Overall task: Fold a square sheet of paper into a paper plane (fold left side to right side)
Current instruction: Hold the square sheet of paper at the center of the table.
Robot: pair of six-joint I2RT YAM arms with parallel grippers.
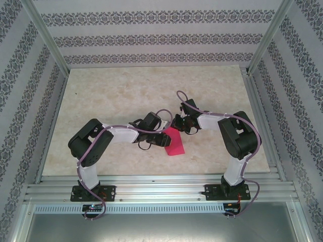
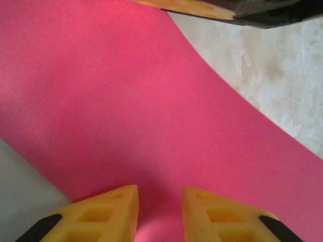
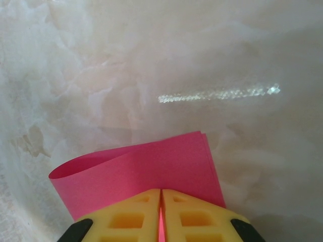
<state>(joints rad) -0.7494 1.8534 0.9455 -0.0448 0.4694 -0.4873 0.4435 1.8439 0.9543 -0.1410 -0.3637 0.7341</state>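
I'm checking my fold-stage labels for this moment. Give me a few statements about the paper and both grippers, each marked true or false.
1. The right gripper has its jaws shut on the pink sheet of paper. True.
2. The left gripper has its jaws clamped together. False: they stand apart, with the sheet showing between them.
3. The sheet is bent over on itself, with a rounded loop at one side instead of a flat crease. True, as seen from the right wrist.
4. The sheet lies at the far edge of the table. False: it sits between the two grippers, toward the near middle.
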